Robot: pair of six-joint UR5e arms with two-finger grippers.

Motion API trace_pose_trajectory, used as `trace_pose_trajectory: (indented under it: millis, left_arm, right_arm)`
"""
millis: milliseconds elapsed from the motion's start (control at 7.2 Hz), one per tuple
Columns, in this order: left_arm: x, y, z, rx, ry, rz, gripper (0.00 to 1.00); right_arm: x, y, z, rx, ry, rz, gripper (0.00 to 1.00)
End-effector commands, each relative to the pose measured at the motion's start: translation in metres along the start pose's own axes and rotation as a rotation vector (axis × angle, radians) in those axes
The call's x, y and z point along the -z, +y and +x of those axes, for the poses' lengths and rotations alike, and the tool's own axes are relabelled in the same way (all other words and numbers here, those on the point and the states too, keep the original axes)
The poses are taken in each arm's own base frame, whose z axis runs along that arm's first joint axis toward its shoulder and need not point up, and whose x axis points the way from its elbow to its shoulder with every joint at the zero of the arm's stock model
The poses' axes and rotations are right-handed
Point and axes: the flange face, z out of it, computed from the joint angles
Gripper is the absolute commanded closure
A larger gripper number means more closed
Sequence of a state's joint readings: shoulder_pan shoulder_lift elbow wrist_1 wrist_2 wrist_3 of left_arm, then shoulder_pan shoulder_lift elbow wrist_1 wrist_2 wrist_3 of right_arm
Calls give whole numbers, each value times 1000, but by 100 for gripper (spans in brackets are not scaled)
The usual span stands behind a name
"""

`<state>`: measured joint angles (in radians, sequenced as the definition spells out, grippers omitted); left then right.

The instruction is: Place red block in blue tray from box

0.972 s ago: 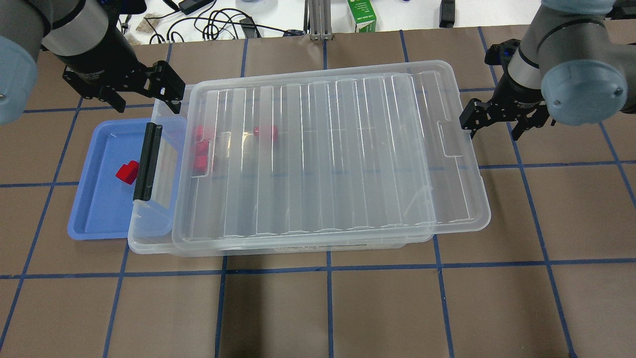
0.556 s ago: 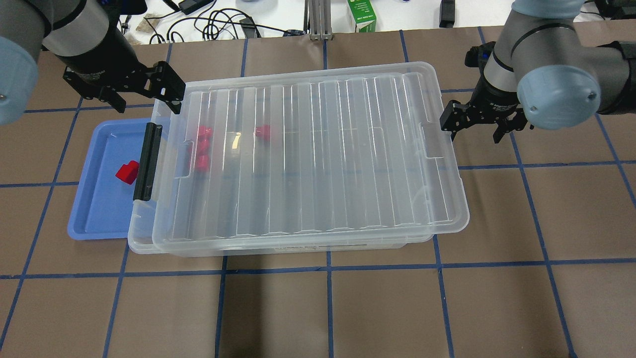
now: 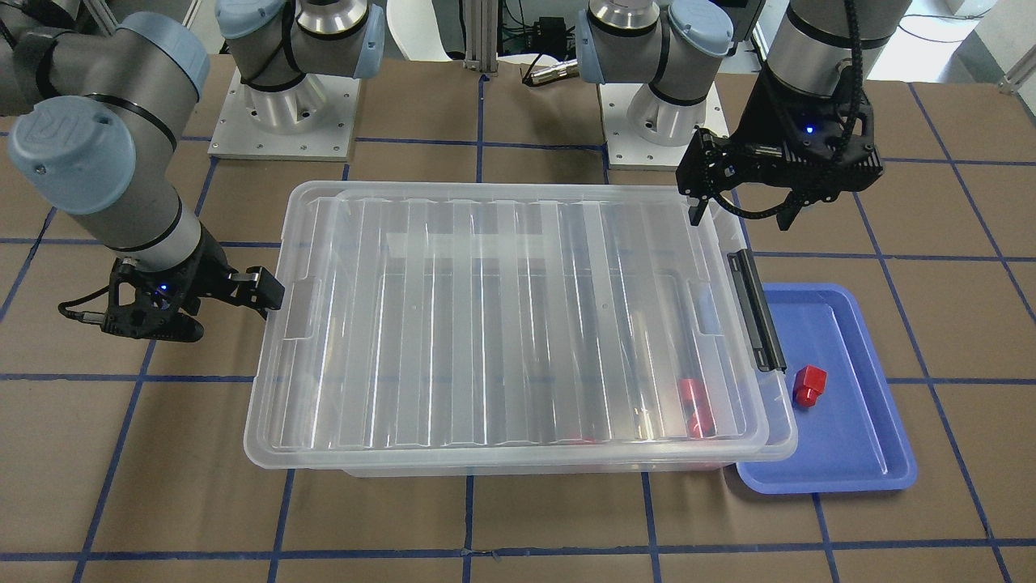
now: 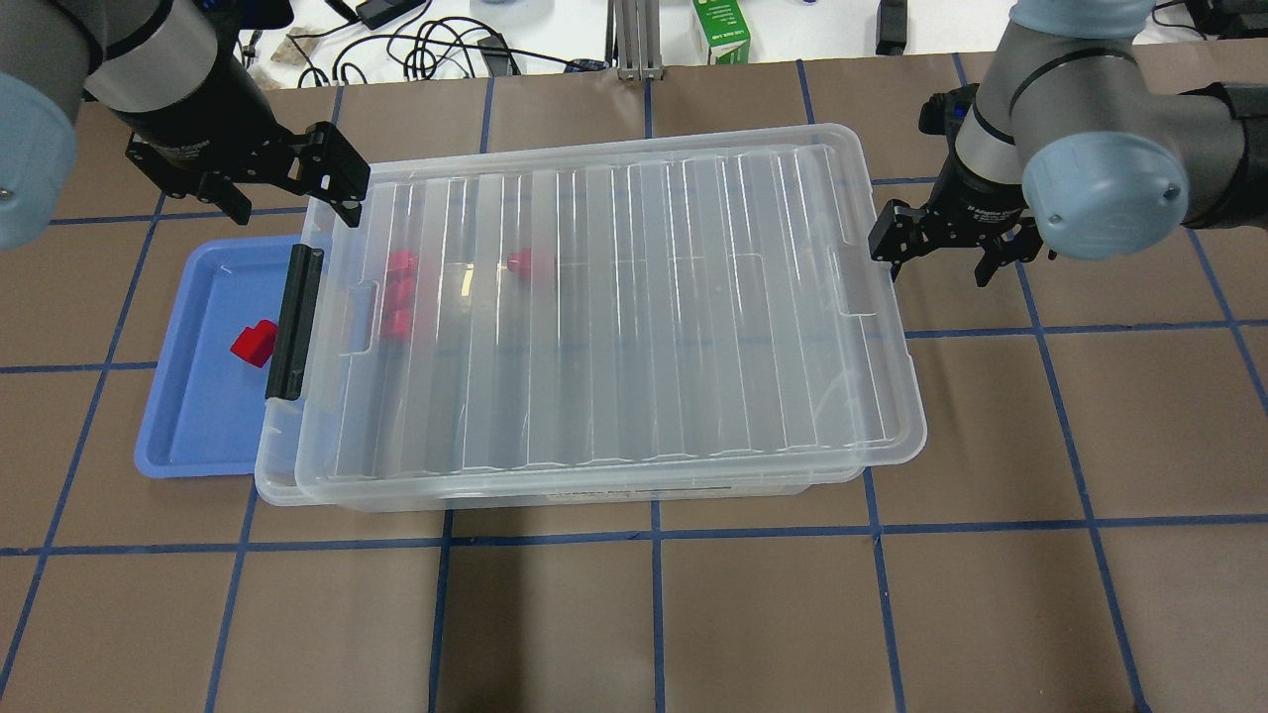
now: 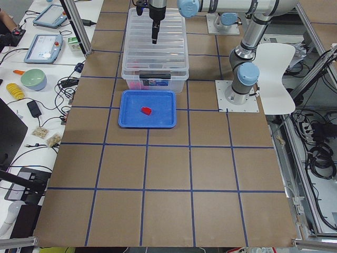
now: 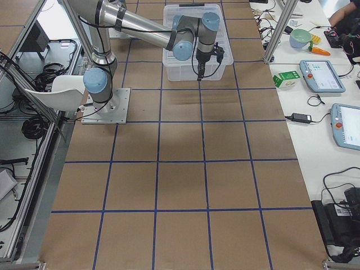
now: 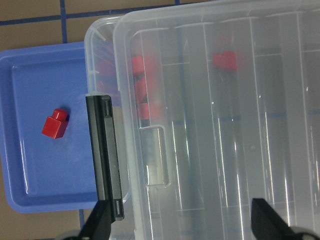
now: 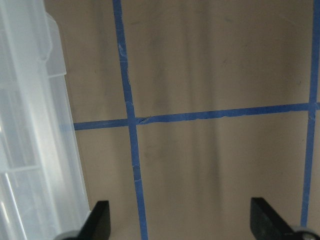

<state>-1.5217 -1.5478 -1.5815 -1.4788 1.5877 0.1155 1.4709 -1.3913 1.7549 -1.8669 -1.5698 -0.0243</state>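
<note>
One red block (image 4: 255,343) lies in the blue tray (image 4: 188,426), which is tucked against the left end of the box (image 4: 555,492). It also shows in the left wrist view (image 7: 55,123). The box's clear ribbed lid (image 4: 634,317) lies on top, with the black latch bar (image 4: 294,322) at its left end. Several red blocks (image 4: 399,292) show blurred through the lid. My left gripper (image 4: 282,183) is open and empty above the box's far-left corner. My right gripper (image 4: 936,259) is open and empty, with one finger at the lid's right edge.
Beyond the table's far edge, a white bench holds cables and a green carton (image 4: 721,30). The robot bases (image 3: 283,105) stand on the near side. Brown table surface with blue tape lines (image 4: 654,614) lies in front of the box.
The lid has slid left across the box, covering all but a strip at its left end. My right gripper has moved left along with the lid's right edge. The left arm has not moved.
</note>
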Motion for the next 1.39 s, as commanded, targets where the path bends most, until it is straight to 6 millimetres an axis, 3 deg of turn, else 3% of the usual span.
trace_pose_trajectory:
  millis: [0, 139, 417, 556, 833, 1111, 1250]
  left_arm:
    - [0, 0, 0, 0, 0, 0, 0]
    - [-1, 0, 0, 0, 0, -1, 0]
    - [-1, 0, 0, 0, 0, -1, 0]
    - [0, 0, 0, -1, 0, 0, 0]
    - [-1, 0, 0, 0, 0, -1, 0]
    - [-1, 0, 0, 0, 2, -1, 0]
    - [-1, 0, 0, 0, 0, -1, 0]
  right_arm:
    - [1, 0, -1, 0, -7, 3, 0]
    - [9, -4, 1, 0, 6, 23, 0]
    - [45, 2, 4, 8, 15, 47, 0]
    - [72, 16, 3, 8, 16, 36, 0]
    - [127, 63, 0, -3, 12, 4, 0]
    - [150, 92, -13, 20, -3, 34, 0]
    - [149, 103, -42, 46, 4, 32, 0]
